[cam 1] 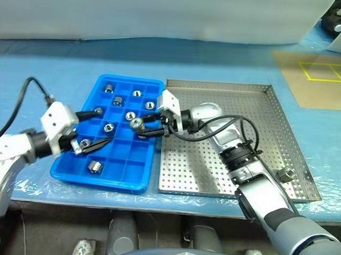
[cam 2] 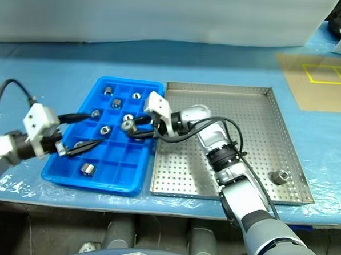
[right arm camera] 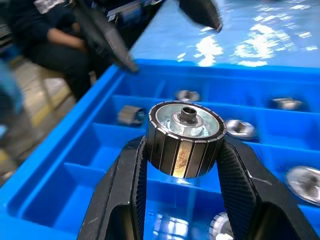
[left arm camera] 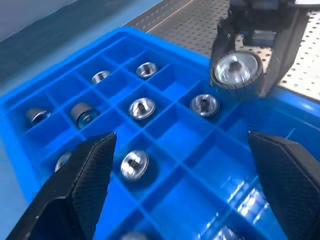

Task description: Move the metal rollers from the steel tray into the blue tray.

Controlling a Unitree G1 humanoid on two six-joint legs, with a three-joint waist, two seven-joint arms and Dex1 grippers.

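L gripper: left gripper (cam 1: 93,129), two black fingers spread wide, nothing between them; hovers over the near-left cells of the tray.
Blue tray: bright blue plastic tray w/ grid of small square cells (cam 1: 134,185), left of the steel tray, rims just beside each other. Several cells each hold one small shiny silver roller (left arm camera: 141,108); others bare.
R gripper: right gripper (right arm camera: 182,145) clamped on one short shiny metal roller w/ ribbed side wall & centre hole (right arm camera: 184,139); pads on opposite sides of the ribbed wall, axis roughly upright. Held above the tray's right-hand cells, not touching the floor.
Steel tray: large square perforated sheet-metal tray w/ low rim (cam 1: 285,119), to the right; one more silver roller (cam 1: 286,174) lies near its front-right corner.
Handling (judgement): solid metal, prob. dense for its size, rigid, not fragile. End faces polished = slippery; ribbed wall gives the pads bite. Best hold: across the diameter on the ribs, as now. Round, so likely to roll if dropped on its side; cell walls should stop it.
Person: dark-clothed person (right arm camera: 45,40) seated beside the table.
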